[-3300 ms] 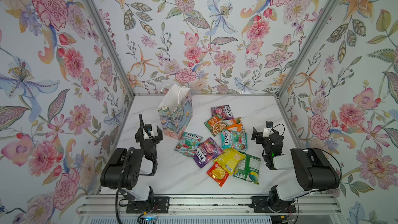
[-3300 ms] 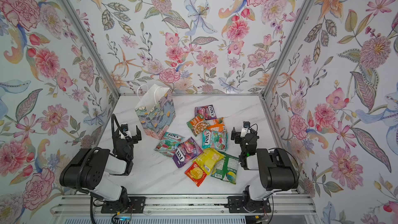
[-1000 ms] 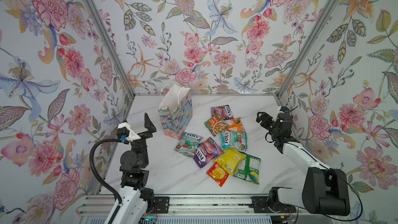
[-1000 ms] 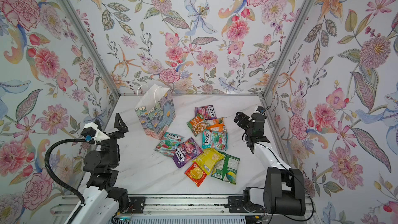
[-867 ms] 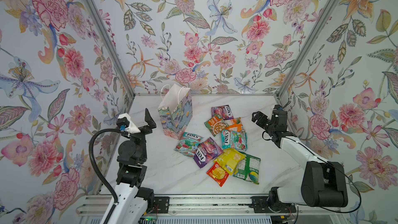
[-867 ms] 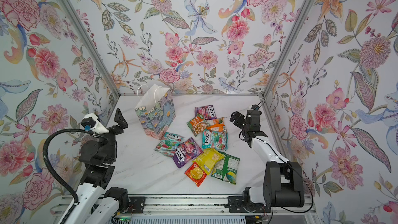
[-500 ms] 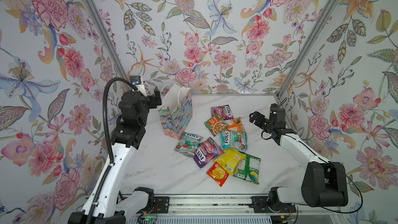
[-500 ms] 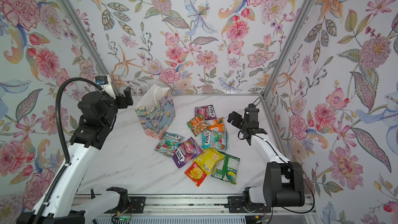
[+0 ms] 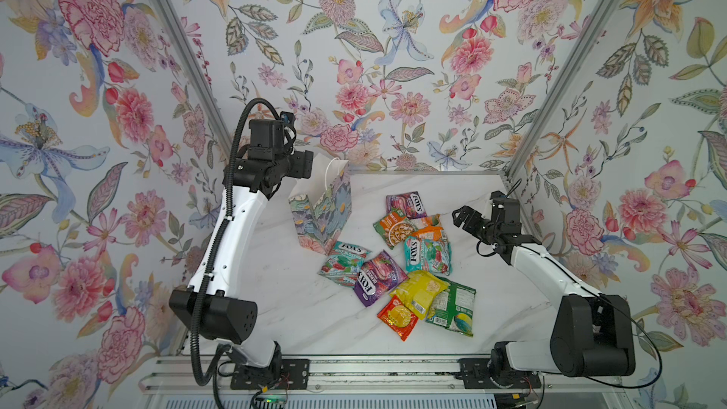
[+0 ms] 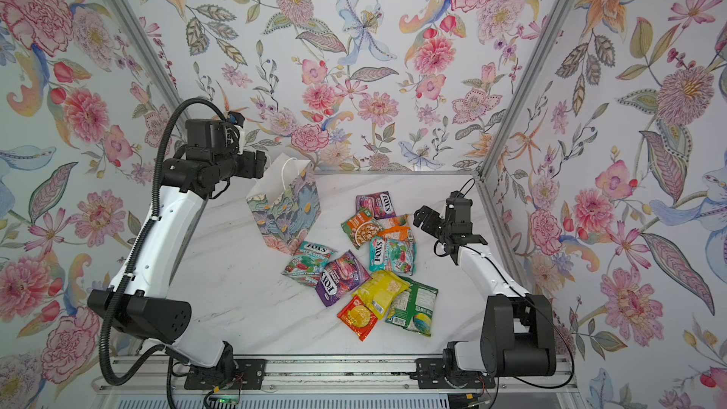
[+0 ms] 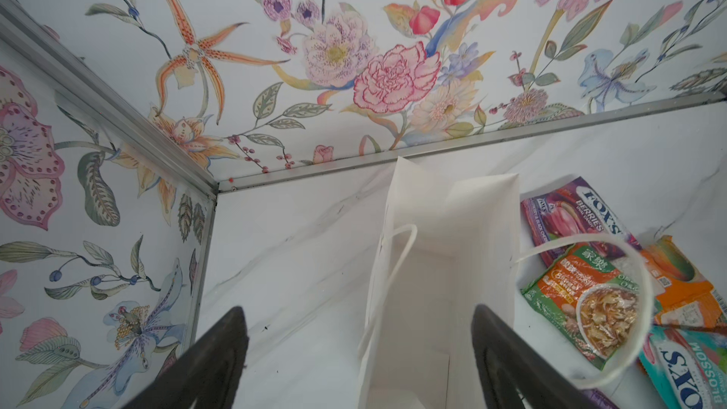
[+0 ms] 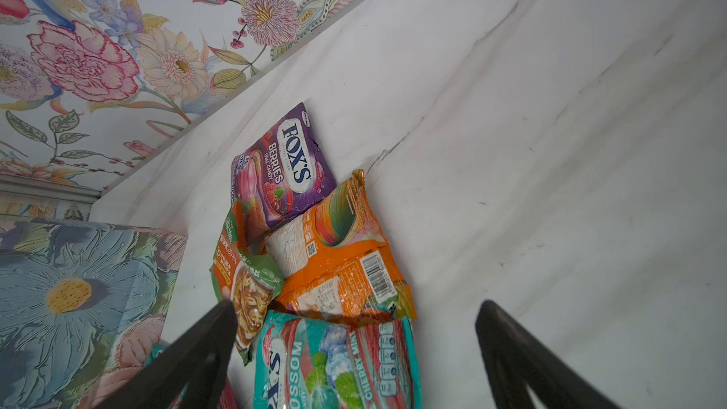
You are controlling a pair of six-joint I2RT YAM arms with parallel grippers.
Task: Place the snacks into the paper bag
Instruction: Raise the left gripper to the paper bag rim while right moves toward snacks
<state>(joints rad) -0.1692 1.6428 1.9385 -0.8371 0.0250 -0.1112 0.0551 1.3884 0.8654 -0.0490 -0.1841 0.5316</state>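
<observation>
While no packet is yet seen inside the paper bag [image 9: 322,214], the task is judged to be at its very start: all nine snacks are counted on the worktop [image 9: 299,308], and every one remains to be bagged.

The left end effector [image 9: 303,166] is held high with its fingers spread and nothing grasped. The bag stands upright directly beneath it, and in the left wrist view the white, empty interior [image 11: 432,230] is seen between and just ahead of the parted fingers [image 11: 220,360].

Past the bag, toward the right end effector, the snacks are spread in a loose, overlapping heap: a teal FOX'S packet [image 9: 342,257] and a purple FOX'S packet [image 9: 375,277] nearest the bag's foot, then yellow [image 9: 419,291], red [image 9: 397,316] and green [image 9: 452,306] pouches.

The right end effector [image 9: 462,218] is likewise released and empty, with its fingers wide. An orange packet [image 12: 338,269] and a second teal FOX'S packet [image 12: 334,363] lie just below and ahead of it, apparently untouched. The bag is found beyond the heap from it.
</observation>
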